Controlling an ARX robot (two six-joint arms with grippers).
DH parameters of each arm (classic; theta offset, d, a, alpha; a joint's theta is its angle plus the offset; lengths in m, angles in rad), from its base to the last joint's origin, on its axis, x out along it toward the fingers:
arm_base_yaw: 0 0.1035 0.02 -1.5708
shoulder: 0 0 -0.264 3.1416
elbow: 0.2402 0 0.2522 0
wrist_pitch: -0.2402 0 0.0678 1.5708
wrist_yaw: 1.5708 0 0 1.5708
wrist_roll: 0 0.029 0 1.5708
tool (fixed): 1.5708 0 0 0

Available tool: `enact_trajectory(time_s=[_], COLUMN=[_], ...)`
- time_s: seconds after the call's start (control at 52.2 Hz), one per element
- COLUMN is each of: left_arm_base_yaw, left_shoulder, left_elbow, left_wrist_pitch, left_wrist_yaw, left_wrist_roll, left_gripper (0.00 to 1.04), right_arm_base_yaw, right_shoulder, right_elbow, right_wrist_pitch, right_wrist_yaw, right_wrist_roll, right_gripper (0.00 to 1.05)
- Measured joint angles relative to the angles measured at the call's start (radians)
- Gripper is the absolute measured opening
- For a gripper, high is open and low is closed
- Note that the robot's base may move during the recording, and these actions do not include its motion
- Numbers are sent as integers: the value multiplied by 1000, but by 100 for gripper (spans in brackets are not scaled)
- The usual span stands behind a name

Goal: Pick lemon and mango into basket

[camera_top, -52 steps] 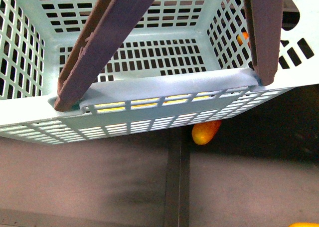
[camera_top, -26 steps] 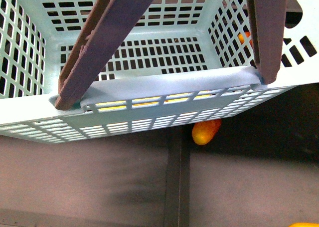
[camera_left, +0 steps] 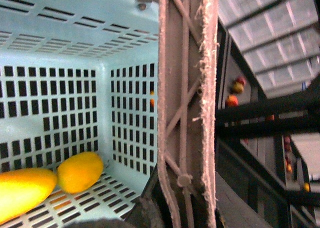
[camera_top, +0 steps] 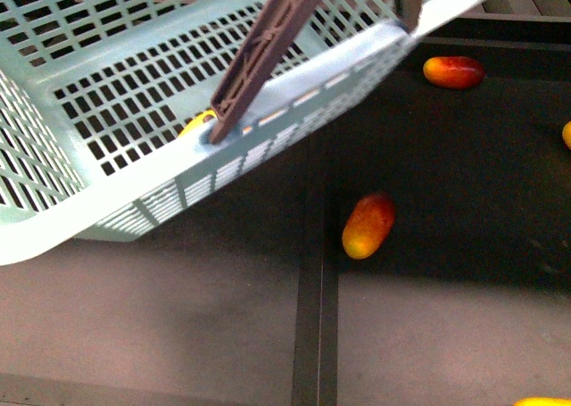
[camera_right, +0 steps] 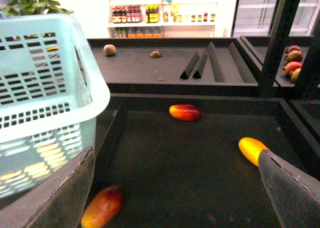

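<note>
Now that basket (camera_top: 134,201) has tilted leftward, mango (camera_top: 368,225) uncovered

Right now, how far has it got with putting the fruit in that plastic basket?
Two yellow fruits already lie on the floor of the pale teal slotted basket; whether they are the lemon and the mango I cannot tell. The basket looks tilted, brown handle raised. Red-yellow oval fruits lie outside on the dark tray. The right jaws are empty.

readable text: none | bottles (camera_right: 165,13) on the far shelf in the right wrist view: labels too small and blurred to read | basket (camera_top: 107,192): no print or label visible | front and left wrist views: no signs or numbers visible
</note>
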Motion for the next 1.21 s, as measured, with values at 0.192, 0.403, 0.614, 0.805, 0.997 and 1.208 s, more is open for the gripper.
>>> enact_trajectory(time_s=[0.192,0.403,0.614,0.805,0.997,1.208], left_arm_base_yaw=[111,246,315,315,315,315], left_shoulder=[9,231,553,692,710,677], left_elbow=[-59,42,382,486,465,386], left_wrist_pitch=[65,101,45,-41,-53,-33], left_wrist_yaw=[-5,-17,-66,-73,-88,-97], left_wrist_roll=[-94,-208,-340,-380,-439,-463], left_gripper=[5,5,5,5,5,5], right_arm_base_yaw=[0,0,0,0,0,0], right_shoulder=[0,0,0,0,0,0], right_elbow=[0,0,0,0,0,0], right_wrist_pitch=[0,0,0,0,0,0], right_wrist_yaw=[-1,0,0,-1,-1,-1], right_wrist_roll=[0,0,0,0,0,0], right_gripper=[96,96,96,96,96,96])
